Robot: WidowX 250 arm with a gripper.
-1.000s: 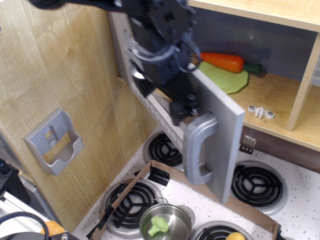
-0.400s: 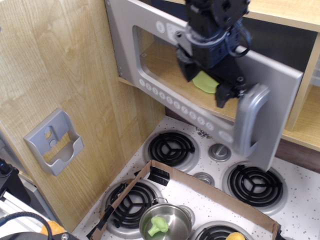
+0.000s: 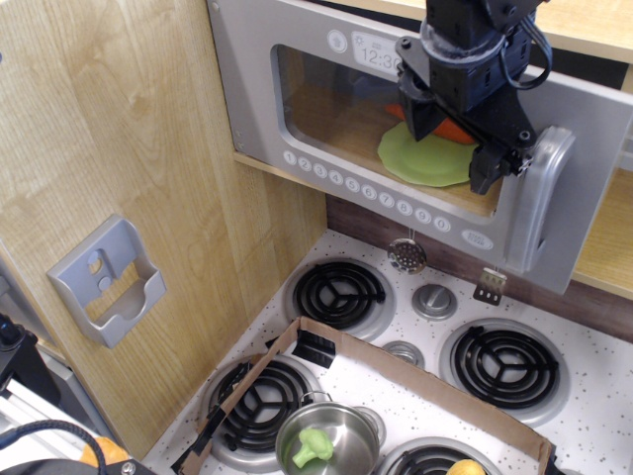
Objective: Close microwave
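The microwave is a light wooden compartment with a wide grey door [image 3: 297, 109]. The door is swung almost shut, with a narrow gap left at its right, handle side. Its clear window shows a green plate [image 3: 425, 158] and an orange carrot inside. A row of round white buttons [image 3: 376, 193] runs along the door's bottom and a clock sits at the top. The chunky grey loop handle [image 3: 544, 213] is on the right end. My black gripper [image 3: 455, 134] presses against the door front just left of the handle. Its fingers are open.
A grey cup-shaped bracket [image 3: 107, 280] hangs on the wooden side wall at left. Below is a toy stove with black coil burners [image 3: 341, 294], a cardboard strip [image 3: 415, 366], and a steel pot [image 3: 326, 440] holding a green vegetable.
The door has swung from wide open toward the compartment until nearly shut. My gripper moved right and back along with it, staying pressed on the door front near the handle.
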